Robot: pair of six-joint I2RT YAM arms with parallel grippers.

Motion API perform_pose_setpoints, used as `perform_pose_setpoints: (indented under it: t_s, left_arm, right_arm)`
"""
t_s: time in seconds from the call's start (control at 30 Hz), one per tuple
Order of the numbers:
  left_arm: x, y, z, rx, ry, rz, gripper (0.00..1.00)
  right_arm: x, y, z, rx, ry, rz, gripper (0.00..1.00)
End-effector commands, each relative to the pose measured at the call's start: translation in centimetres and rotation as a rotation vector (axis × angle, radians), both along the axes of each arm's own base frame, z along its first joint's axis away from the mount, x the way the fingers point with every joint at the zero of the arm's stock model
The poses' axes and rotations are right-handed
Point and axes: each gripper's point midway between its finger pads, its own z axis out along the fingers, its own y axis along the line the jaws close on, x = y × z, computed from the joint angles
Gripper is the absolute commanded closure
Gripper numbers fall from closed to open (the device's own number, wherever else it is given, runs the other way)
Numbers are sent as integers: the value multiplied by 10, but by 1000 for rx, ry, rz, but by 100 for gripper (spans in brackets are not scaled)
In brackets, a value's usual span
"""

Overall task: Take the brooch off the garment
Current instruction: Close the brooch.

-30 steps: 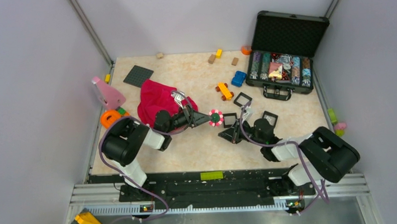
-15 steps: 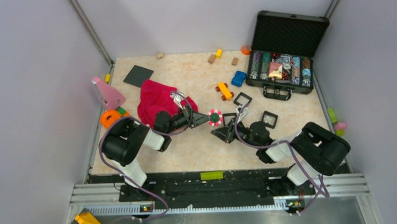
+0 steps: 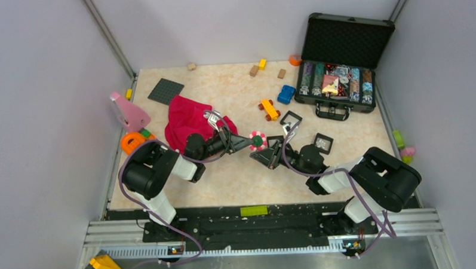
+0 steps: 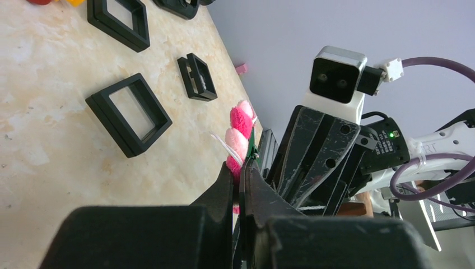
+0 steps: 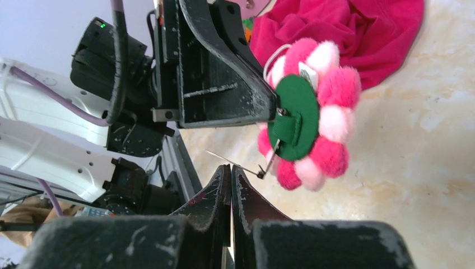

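Right gripper (image 5: 231, 168) is sliding in closer, jaws pressed together, the open pin (image 5: 249, 170) right at its tips. Left gripper (image 5: 269, 109) is pinching the brooch (image 5: 297, 120) by its rim, clear of the garment (image 5: 347, 33). It looks light, with soft pom-poms on a stiff felt back, so the rim is the safest hold.

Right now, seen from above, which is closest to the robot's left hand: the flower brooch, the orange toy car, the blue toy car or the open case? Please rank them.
1. The flower brooch: pinched at the tip of the left hand.
2. The orange toy car: a little beyond, toward the back.
3. The blue toy car: further back and to the right.
4. The open case: far back right corner.
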Motion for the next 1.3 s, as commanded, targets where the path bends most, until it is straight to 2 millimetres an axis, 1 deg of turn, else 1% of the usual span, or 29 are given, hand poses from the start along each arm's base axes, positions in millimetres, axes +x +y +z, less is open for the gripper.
perform_pose_setpoints:
  t_s: [0.0, 0.03, 0.1, 0.13, 0.2, 0.3, 0.37, 0.43, 0.5, 0.57, 0.63, 0.77, 0.87, 0.97, 1.03, 1.07, 1.17, 1.27]
  left_arm:
    - [-1, 0, 14, -11, -71, 5, 100]
    - [-2, 0, 14, -11, -72, 5, 100]
    - [-2, 0, 15, -10, -78, 5, 100]
    - [-3, 1, 14, -9, -79, 6, 100]
    - [-2, 1, 15, -5, -85, 11, 100]
    - [-3, 1, 15, 2, -90, 12, 100]
    - [-3, 1, 15, 6, -91, 12, 100]
    - [-4, 1, 15, 8, -94, 12, 100]
    - [-4, 1, 15, 9, -94, 11, 100]
    - [-4, 1, 15, 10, -96, 14, 100]
    - [-3, 1, 15, 12, -97, 15, 100]
    - [-3, 1, 15, 17, -96, 16, 100]
    - [-3, 2, 16, 20, -96, 20, 100]
    - [-3, 3, 15, 31, -94, 26, 100]
    - [-2, 3, 14, 43, -87, 33, 100]
    - [-1, 3, 11, 57, -73, 39, 100]
    - [3, 3, 6, 82, -42, 62, 100]
    - [5, 2, 4, 106, -14, 68, 100]
  right_arm:
    - [2, 9, 38, 76, -63, 7, 100]
    - [4, 9, 37, 72, -57, 1, 99]
    - [7, 8, 39, 69, -49, -16, 92]
    - [8, 7, 38, 65, -41, -24, 90]
    - [11, 7, 37, 61, -15, -36, 89]
    - [17, 2, 33, 51, 16, -77, 85]
    - [19, -4, 34, 52, 24, -110, 78]
    - [24, -9, 33, 38, 35, -147, 69]
    - [27, -12, 30, 7, 47, -171, 65]
    - [26, -15, 36, 16, 32, -173, 64]
    - [22, -14, 44, 15, 8, -143, 63]
    - [13, -9, 51, -43, -32, -68, 54]
    - [11, -20, 51, -83, -50, -69, 47]
    - [11, -34, 41, -179, -57, -98, 46]
    - [11, -43, 32, -253, -58, -116, 48]
    - [11, -46, 29, -282, -56, -121, 49]
    - [9, -49, 26, -329, -59, -110, 52]
    - [11, -45, 23, -357, -56, -94, 58]
